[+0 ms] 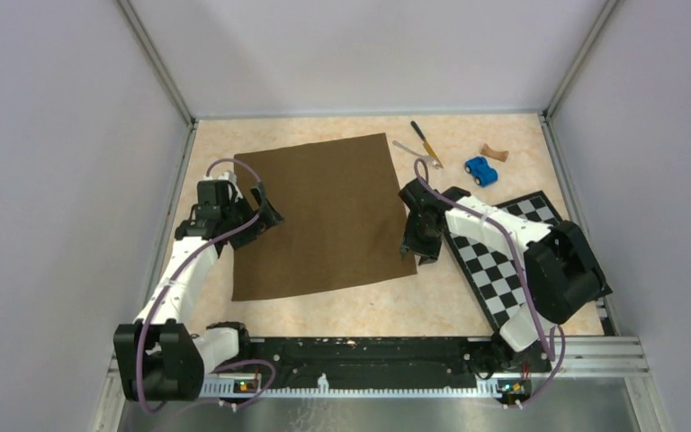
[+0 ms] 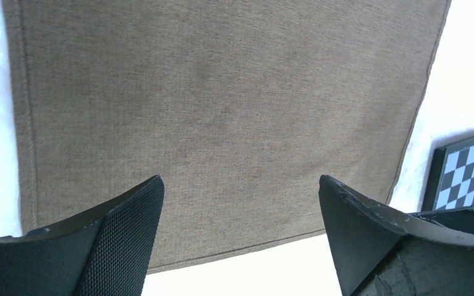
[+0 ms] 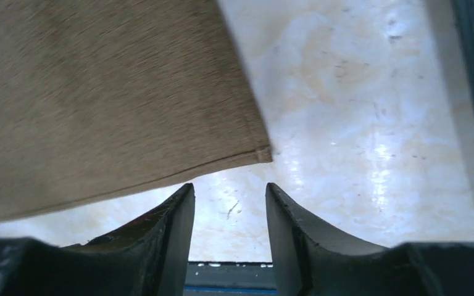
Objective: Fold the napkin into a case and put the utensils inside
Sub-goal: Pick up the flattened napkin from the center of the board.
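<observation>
The dark brown napkin (image 1: pixel 324 216) lies flat and unfolded in the middle of the table. The knife (image 1: pixel 426 142), with a yellow-orange blade, and the silver fork (image 1: pixel 411 149) lie beyond its far right corner. My left gripper (image 1: pixel 265 214) is open and empty over the napkin's left edge. In the left wrist view its jaws (image 2: pixel 241 203) stand wide apart above the cloth (image 2: pixel 222 105). My right gripper (image 1: pixel 420 245) is open and empty at the napkin's near right corner. In the right wrist view the gripper (image 3: pixel 229 191) sits just short of the cloth's corner (image 3: pixel 256 151).
A black-and-white checkered board (image 1: pixel 504 256) lies right of the napkin, under the right arm, and shows in the left wrist view (image 2: pixel 463 172). A blue toy car (image 1: pixel 480 170) and a small brown piece (image 1: pixel 495 153) sit at the far right. Walls enclose the table.
</observation>
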Controlling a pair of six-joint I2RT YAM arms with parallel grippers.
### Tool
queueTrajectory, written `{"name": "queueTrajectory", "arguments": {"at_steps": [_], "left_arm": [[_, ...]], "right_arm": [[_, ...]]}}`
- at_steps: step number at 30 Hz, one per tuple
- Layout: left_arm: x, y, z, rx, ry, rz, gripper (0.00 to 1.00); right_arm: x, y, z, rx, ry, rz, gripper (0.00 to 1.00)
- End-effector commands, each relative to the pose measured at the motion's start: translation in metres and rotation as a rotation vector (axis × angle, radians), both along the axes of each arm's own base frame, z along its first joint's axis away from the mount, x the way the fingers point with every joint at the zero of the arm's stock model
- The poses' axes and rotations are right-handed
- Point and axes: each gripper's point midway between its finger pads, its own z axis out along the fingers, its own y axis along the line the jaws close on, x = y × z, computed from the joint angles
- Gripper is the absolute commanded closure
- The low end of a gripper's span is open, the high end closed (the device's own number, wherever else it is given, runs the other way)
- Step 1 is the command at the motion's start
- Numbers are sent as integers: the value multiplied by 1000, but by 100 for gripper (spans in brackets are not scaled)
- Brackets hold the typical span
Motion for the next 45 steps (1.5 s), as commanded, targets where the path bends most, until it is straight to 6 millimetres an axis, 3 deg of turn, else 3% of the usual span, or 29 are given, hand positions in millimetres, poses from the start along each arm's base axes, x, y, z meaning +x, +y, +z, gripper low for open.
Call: {"name": "queueTrajectory", "arguments": {"at_steps": [1,11,22,33,37,41,45], "left_arm": [[-2,11,18,33,-11,97,2],[-17,20,15,40,42,188,3],[-15,24,23,64,32,197,1],[-22,33,18,101,85,236,1],[-34,45,11,147,152,306,1],[-53,56,-2,184,235,393,1],[-83,57,-34,187,403,465,4]], "right_arm": [[2,-19,-6,-116,12,-131,58],[0,-18,-21,-135,46,-191,59],[-12,-7,-38,-161,108,-199,58],[-16,-10,-53,-213,150,-262,58],[-15,-11,-62,-204,137,-307,72],[-7,-12,-64,-173,72,-345,100],[4,-6,-58,-116,4,-359,100]]}}
